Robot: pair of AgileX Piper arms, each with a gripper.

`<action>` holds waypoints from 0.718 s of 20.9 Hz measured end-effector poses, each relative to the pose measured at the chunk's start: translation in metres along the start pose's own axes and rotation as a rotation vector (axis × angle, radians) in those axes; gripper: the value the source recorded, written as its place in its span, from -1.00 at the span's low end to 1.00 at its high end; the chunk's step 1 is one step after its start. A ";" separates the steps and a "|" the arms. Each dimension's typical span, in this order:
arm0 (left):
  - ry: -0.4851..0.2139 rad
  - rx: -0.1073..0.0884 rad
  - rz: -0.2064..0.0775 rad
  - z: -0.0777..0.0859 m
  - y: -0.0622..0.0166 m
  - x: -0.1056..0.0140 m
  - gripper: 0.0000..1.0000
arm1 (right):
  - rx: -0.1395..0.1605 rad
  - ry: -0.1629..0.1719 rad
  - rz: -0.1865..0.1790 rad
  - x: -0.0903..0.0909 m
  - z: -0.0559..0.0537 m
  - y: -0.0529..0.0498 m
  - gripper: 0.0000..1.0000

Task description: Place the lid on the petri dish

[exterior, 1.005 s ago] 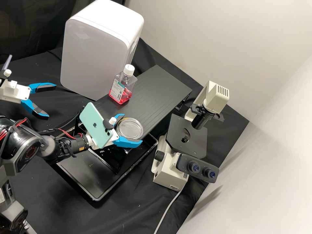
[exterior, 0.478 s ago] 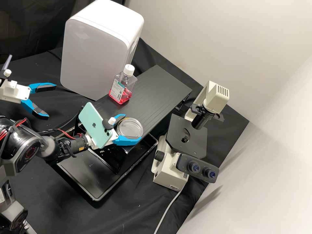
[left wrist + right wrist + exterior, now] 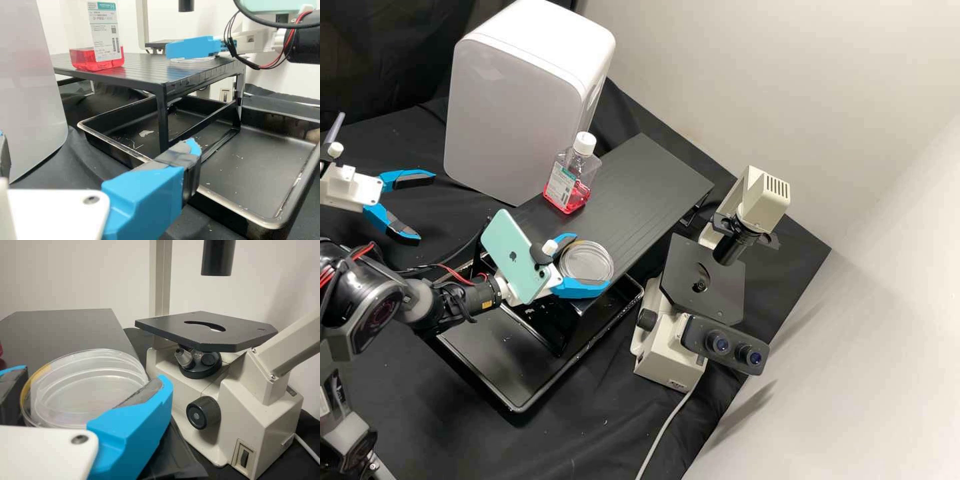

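A clear petri dish [image 3: 587,261] [image 3: 85,385] with its lid on top rests near the front corner of the black raised shelf [image 3: 640,180]. My right gripper [image 3: 590,261] [image 3: 87,377] holds it by the rim, one blue finger [image 3: 135,415] pressed against the side and the other on the opposite side. The left wrist view shows that same gripper [image 3: 192,47] at the shelf's corner. My left gripper [image 3: 425,205] [image 3: 95,145] hangs open over the black cloth at the far left, holding nothing.
A flask of red liquid [image 3: 570,177] stands on the shelf's back part, beside a white box [image 3: 520,93]. A black tray [image 3: 513,393] lies under the shelf. A microscope [image 3: 700,313] stands close to the right of the dish.
The right gripper's near finger has moved in against the dish's rim. The left arm has kept still.
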 end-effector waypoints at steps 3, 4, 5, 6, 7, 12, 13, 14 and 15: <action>0.000 0.000 0.000 0.000 0.0000 0.000 1.00 | -0.006 0.009 -0.008 0.000 -0.001 -0.001 1.00; 0.000 0.000 0.000 0.000 0.0000 0.000 1.00 | -0.009 0.013 -0.011 0.000 -0.001 -0.001 1.00; 0.000 0.000 -0.001 0.000 -0.0002 0.000 1.00 | -0.012 0.020 -0.015 0.000 -0.002 -0.001 1.00; 0.000 0.000 -0.001 0.000 -0.0002 0.000 1.00 | -0.015 0.024 -0.021 0.000 -0.002 -0.002 1.00; 0.000 0.000 -0.001 0.000 -0.0002 0.000 1.00 | -0.014 0.024 -0.024 -0.001 -0.003 -0.001 1.00; 0.000 0.000 -0.001 0.000 -0.0002 0.000 1.00 | -0.005 0.043 -0.049 -0.002 -0.004 -0.003 1.00; 0.000 0.000 -0.001 0.000 -0.0002 0.000 1.00 | -0.004 0.050 -0.054 -0.002 -0.005 -0.003 1.00; 0.000 0.000 -0.001 0.000 -0.0002 0.000 1.00 | -0.005 0.054 -0.056 -0.002 -0.005 -0.004 1.00; 0.000 0.000 -0.001 0.000 -0.0002 0.000 1.00 | -0.005 0.054 -0.057 -0.002 -0.005 -0.004 1.00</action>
